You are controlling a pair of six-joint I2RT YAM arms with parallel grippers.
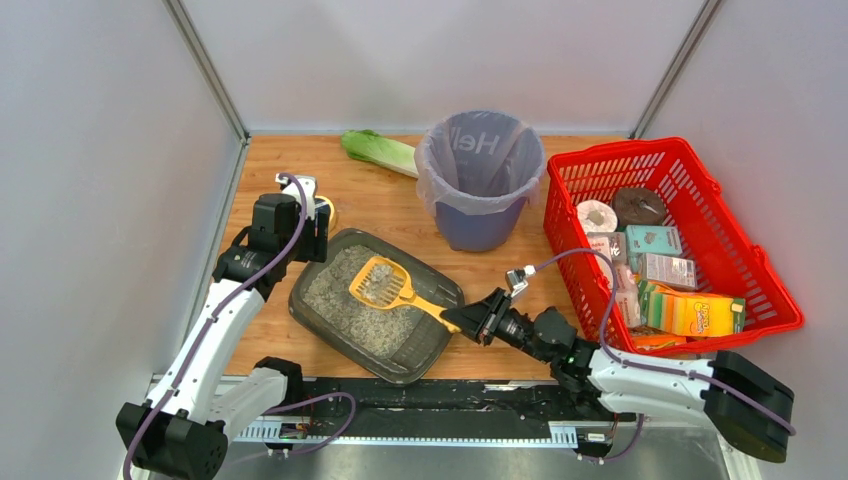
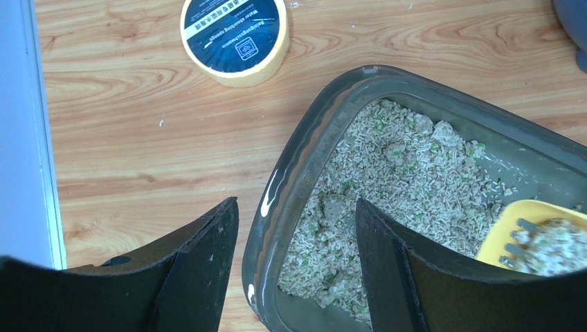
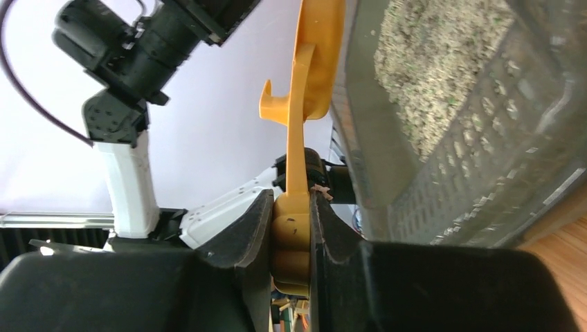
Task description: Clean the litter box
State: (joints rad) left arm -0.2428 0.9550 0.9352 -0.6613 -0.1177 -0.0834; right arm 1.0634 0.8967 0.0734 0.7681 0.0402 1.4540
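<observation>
My right gripper (image 1: 478, 318) pinches the loaded litter scoop (image 1: 380, 284) over the litter box (image 1: 297, 292), bin (image 1: 480, 228) beyond it (left gripper (image 2: 297, 207) spread).

The see-through bag (image 1: 478, 150) lining the bin (image 1: 480, 228) reads "Hel". The round sponge (image 2: 234, 38) has a dark label (image 2: 232, 31) with white print, too small to read. So is the print on the packages (image 1: 690, 310) in the basket (image 1: 770, 270).

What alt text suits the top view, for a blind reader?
The right end effector grips a yellow scoop holding litter over the litter box; the open left end effector is at the box's far-left corner. Behind stand a bin and a red basket.
</observation>
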